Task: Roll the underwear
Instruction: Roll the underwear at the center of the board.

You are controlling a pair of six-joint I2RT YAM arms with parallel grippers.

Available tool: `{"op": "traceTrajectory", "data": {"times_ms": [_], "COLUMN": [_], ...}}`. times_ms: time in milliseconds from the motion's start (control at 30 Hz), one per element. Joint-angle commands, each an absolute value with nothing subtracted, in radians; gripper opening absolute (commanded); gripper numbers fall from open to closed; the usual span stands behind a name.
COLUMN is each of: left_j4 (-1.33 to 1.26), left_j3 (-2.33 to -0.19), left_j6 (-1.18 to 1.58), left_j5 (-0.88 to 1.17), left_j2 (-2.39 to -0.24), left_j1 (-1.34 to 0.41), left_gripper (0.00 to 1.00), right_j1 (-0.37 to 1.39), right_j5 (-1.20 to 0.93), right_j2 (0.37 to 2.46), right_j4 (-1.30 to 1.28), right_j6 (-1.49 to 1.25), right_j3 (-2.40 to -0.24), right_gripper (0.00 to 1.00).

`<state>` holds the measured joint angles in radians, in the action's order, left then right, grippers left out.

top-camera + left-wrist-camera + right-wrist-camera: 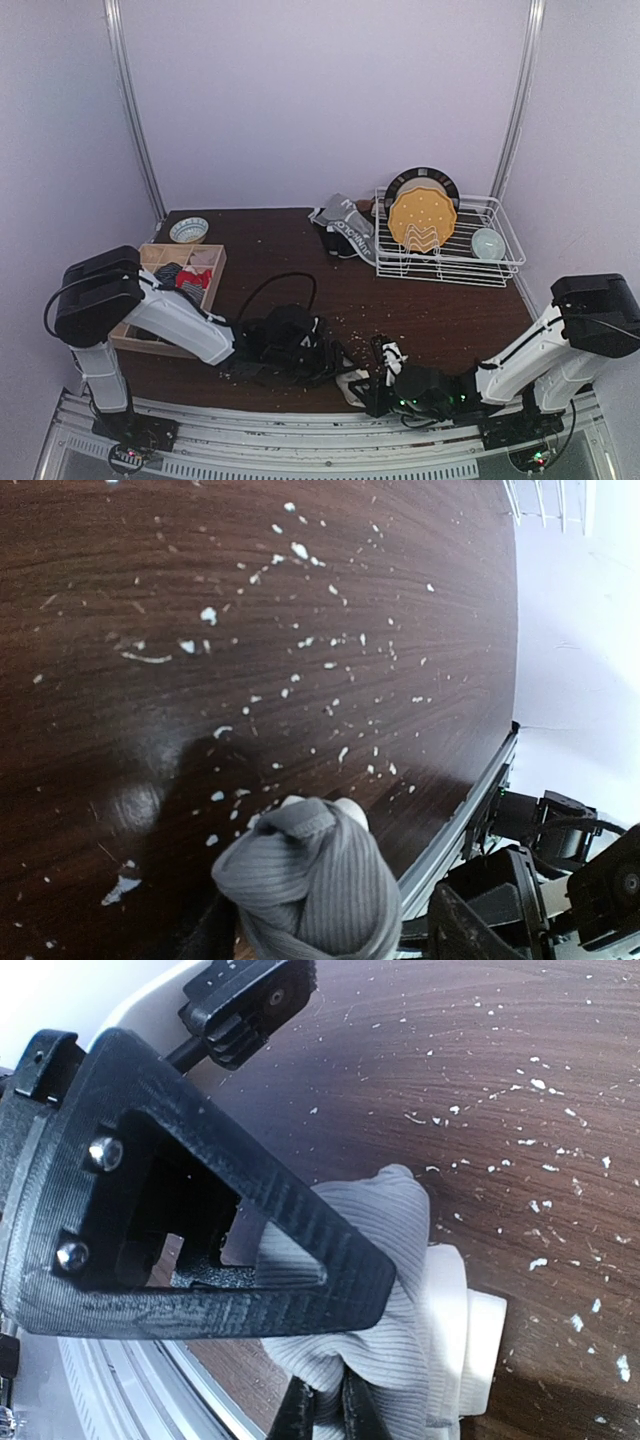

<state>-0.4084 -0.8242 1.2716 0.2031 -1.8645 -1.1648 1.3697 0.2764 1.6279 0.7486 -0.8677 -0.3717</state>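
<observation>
Near the front edge of the dark brown wooden table (440,300), a bundle of grey ribbed cloth underwear (354,384) with a white waistband sits between my two arms. My right claw (322,1412) is clenched tight. Its tips go right into a fold, so I think it pinches the cloth to stop the roll from coming loose. My left claw (322,358) is at the bundle too, but I cannot tell if it grips the cloth or just cups it.

From above, the bundle is only a small pale blob, half hidden by the arms. The left wrist view shows it bunched into a round lump. The right wrist view shows the white band tucked beside the grey folds.
</observation>
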Motion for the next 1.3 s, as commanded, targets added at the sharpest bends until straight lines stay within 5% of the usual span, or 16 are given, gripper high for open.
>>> {"op": "traceTrajectory", "data": {"times_ms": [0,167,500,833,967,1133,1267], "left_j4": [-0.295,-0.227,-0.310,-0.319,-0.241,-0.004,0.183], "left_j3": [-0.859,-0.861,-0.900,-0.944,-0.955,-0.973,-0.997], "left_j6": [1.278,1.321,1.395,1.346,1.278,1.103,1.002], "left_j5": [0.222,0.216,0.258,0.245,0.208,0.079,0.034], "left_j2": [-1.873,-1.887,-1.987,-2.000,-1.951,-1.816,-1.758], "left_j1": [-1.171,-1.185,-1.220,-1.220,-1.220,-1.218,-1.207], "left_gripper": [0.65,0.65,0.48,0.00,0.00,0.00,0.00], "right_j1": [1.382,1.382,1.382,1.382,1.389,1.417,1.424], "right_j5": [0.191,0.190,0.188,0.163,0.149,0.193,0.259], "right_j2": [1.684,1.701,1.705,1.708,1.637,1.397,1.238], "right_j4": [0.470,0.497,0.534,0.546,0.513,0.245,0.072], "right_j6": [-0.900,-0.904,-0.910,-0.877,-0.842,-0.761,-0.722], "right_j3": [-0.296,-0.287,-0.266,-0.281,-0.303,-0.426,-0.500], "right_gripper": [0.00,0.00,0.00,0.00,0.00,0.35,0.43]}}
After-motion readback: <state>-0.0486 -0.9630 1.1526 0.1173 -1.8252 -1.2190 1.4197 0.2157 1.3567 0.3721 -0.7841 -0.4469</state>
